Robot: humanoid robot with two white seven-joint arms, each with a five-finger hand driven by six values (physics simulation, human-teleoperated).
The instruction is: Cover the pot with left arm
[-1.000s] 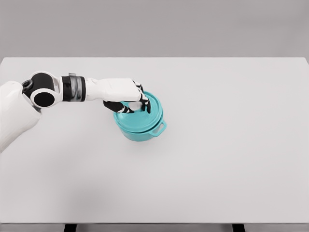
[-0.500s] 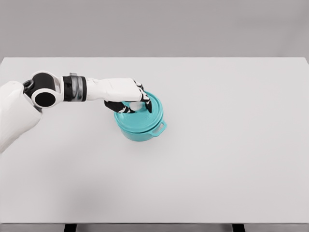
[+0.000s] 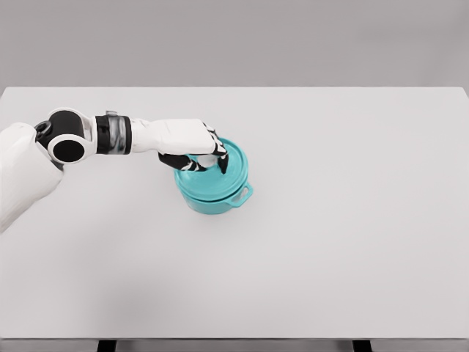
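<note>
Left of frame centre, on the white tabletop [image 3: 330, 242], sits the round teal pot [image 3: 215, 199] with the teal lid [image 3: 233, 170] on it. My left hand [image 3: 194, 150], fingers curled, grips the lid from above.

You are looking at one white table [image 3: 352, 242] — its top fills the frame from the left edge to the right edge and from the upper third down to the bottom. Its surface is plain and matte, with a soft grey shading toward the lower left. Above its far edge you see a flat grey backdrop [image 3: 234, 40]. Along the bottom edge, two dark table supports [image 3: 107, 345] show — one at lower left, one at lower right.
</note>
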